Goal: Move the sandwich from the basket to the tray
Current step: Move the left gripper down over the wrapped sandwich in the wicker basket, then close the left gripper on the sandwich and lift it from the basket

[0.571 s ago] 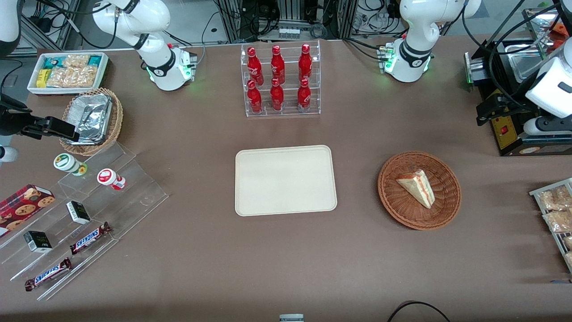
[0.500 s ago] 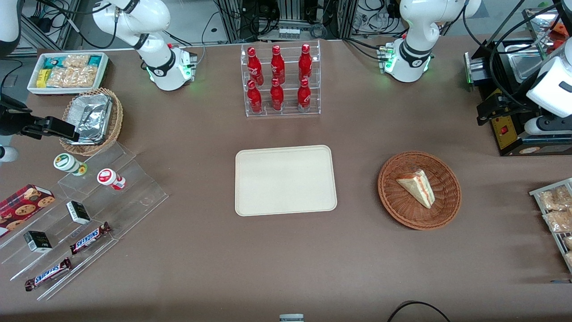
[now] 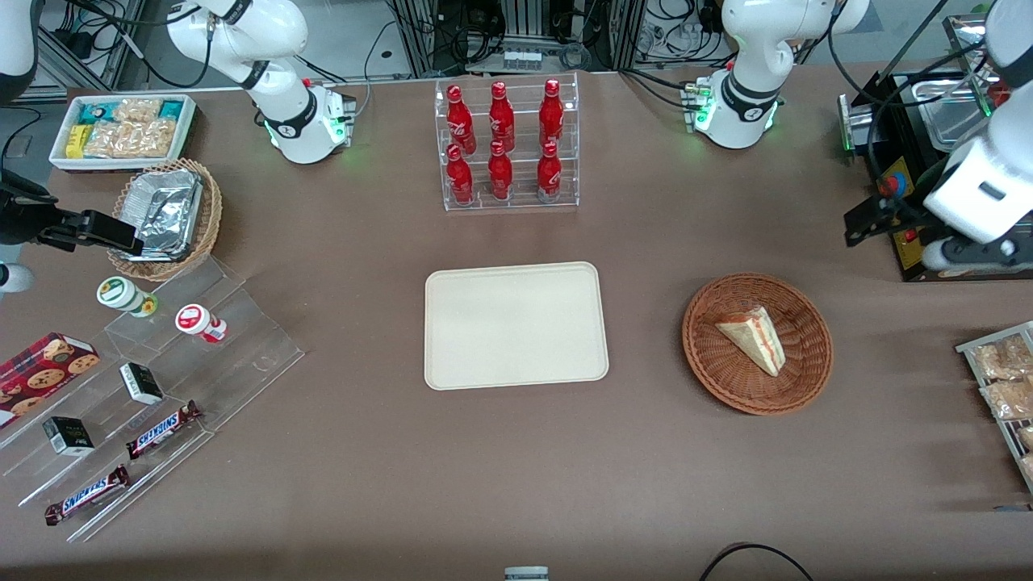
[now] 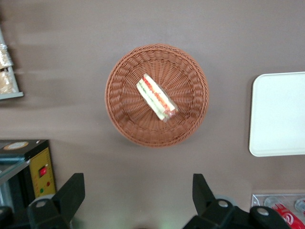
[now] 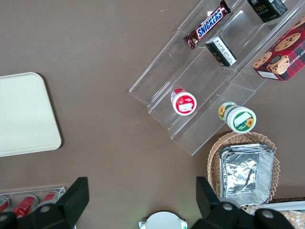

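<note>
I'm reading across the front view from the parked arm's end: the tray (image 3: 516,325) lies flat in the middle of the table, smooth cream plastic with rounded corners and a low rim, nothing on it. Next comes the basket (image 3: 757,343), round and shallow, reddish-brown wicker woven in tight rings, and the sandwich (image 3: 753,337) sits inside it, a pale bread wedge with red and green filling stripes along its cut edge. Then, toward the working arm's end, my gripper (image 3: 876,218) has hardly moved from over the black machine's edge and still hangs high, a little farther from the camera than the basket and well apart from it. That tells me the approach has barely started; no grasp yet. In the wrist view the fingers (image 4: 71,191) are spread wide with nothing between them, and the basket lies ahead, beyond their tips. The sandwich looks soft, so I'd squeeze lightly.
</note>
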